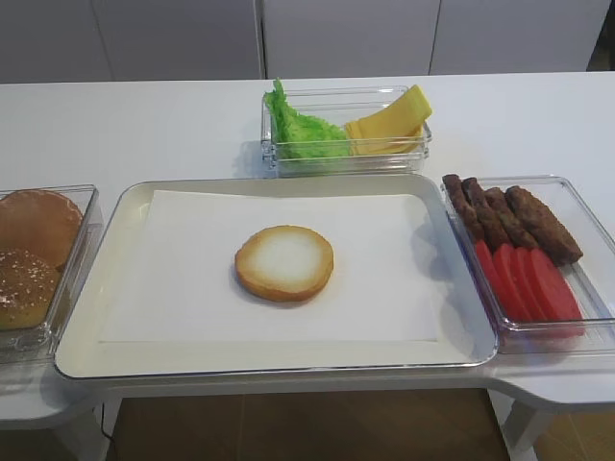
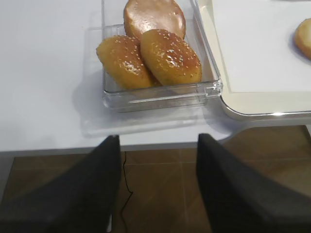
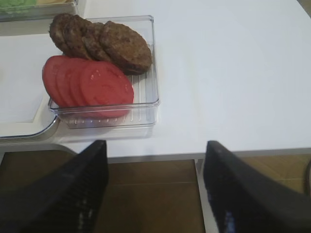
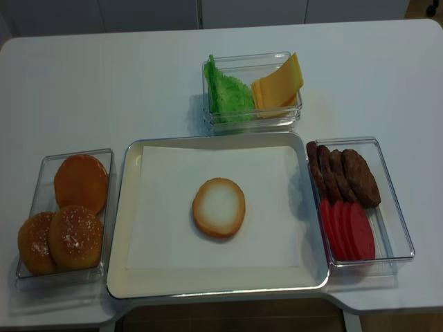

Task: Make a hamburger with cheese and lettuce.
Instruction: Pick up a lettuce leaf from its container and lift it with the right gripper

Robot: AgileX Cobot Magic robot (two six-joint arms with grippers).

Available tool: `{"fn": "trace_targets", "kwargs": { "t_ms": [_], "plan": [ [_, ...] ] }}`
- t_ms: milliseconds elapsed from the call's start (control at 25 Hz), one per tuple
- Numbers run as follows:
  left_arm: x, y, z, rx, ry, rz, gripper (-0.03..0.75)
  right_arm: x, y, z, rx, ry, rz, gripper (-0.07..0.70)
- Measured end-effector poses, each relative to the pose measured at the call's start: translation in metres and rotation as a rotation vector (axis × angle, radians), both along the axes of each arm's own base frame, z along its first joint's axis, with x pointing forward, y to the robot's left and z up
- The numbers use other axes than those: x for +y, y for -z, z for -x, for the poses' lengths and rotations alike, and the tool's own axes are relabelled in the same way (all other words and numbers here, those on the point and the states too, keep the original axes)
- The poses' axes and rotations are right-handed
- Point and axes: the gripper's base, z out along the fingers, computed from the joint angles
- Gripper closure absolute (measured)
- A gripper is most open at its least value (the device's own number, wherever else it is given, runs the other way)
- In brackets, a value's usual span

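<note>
The hamburger bun half [image 1: 284, 262] lies cut face up on white paper in the middle of the tray [image 1: 115, 360]; it also shows in the second high view [image 4: 219, 207] and at the right edge of the left wrist view [image 2: 303, 38]. The lettuce [image 1: 300, 130] and the cheese [image 1: 389, 123] stand in a clear box behind the tray. My left gripper [image 2: 158, 141] is open and empty, off the table's front edge before the bun box. My right gripper [image 3: 154, 145] is open and empty, off the front edge near the patty box. Neither gripper shows in the high views.
A clear box at the left holds domed bun tops [image 1: 36, 252], also seen in the left wrist view [image 2: 155, 53]. A clear box at the right holds dark patties [image 1: 509, 219] and red tomato slices [image 1: 527, 280], also seen in the right wrist view [image 3: 87, 82]. Brown floor lies below the table edge.
</note>
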Motion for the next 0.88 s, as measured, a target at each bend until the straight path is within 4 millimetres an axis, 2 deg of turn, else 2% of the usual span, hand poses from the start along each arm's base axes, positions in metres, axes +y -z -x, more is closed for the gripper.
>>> {"fn": "trace_targets", "kwargs": {
  "t_ms": [480,640,880],
  "plan": [
    [0.0,0.0,0.0,0.0,0.0,0.0,0.344,0.001,0.0,0.0,0.0,-0.006,-0.002,0.164],
    [0.0,0.0,0.0,0.0,0.0,0.0,0.345,0.005,-0.002,0.0,-0.015,-0.033,-0.053,0.164],
    [0.0,0.0,0.0,0.0,0.0,0.0,0.347,0.008,-0.024,-0.004,-0.038,-0.055,-0.091,0.164]
  ]
}}
